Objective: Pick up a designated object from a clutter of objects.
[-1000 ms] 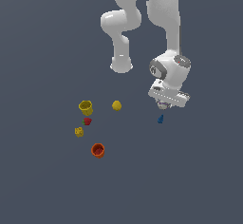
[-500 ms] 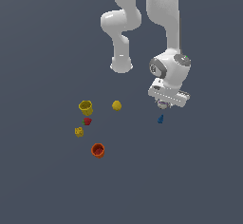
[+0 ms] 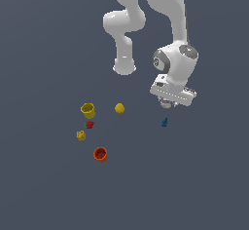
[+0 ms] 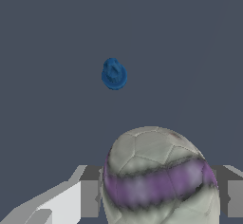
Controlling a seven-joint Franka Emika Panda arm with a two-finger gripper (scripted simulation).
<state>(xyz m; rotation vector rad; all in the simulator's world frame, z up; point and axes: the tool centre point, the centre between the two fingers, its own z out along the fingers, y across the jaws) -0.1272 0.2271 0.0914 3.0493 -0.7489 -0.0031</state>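
We see our hand [image 3: 166,104] up in the air, under the white arm [image 3: 168,24]. In the wrist view a whitish-grey ball with a purple band [image 4: 159,178] sits right between the two grey fingers [image 4: 89,197], one on each side of it. The fingers look pressed against the ball, so we judge that our hand is clamped on it. In the exterior view the ball is only a small pale bump peeking out under the hand, and it seems to hang above the grey floor [image 3: 44,195], not lie on it.

This ball is the one we were told to pick. So we think the pick-up step is under way, and the ball is in our hold.

A small blue piece [image 3: 164,122] lies on the floor just below and in front of the hand. It is near, but nothing touches it. The other small things are well apart from the hand, all off to one side: a yellow ball [image 3: 119,108], a yellow cup [image 3: 88,110], a red strawberry-like piece [image 3: 89,124], a yellow block [image 3: 81,135] and an orange-red cup [image 3: 100,154].

Next, we think the hand needs to keep a firm squeeze and go straight up. A round ball can roll out of flat fingers, so a slow, steady lift is safest.
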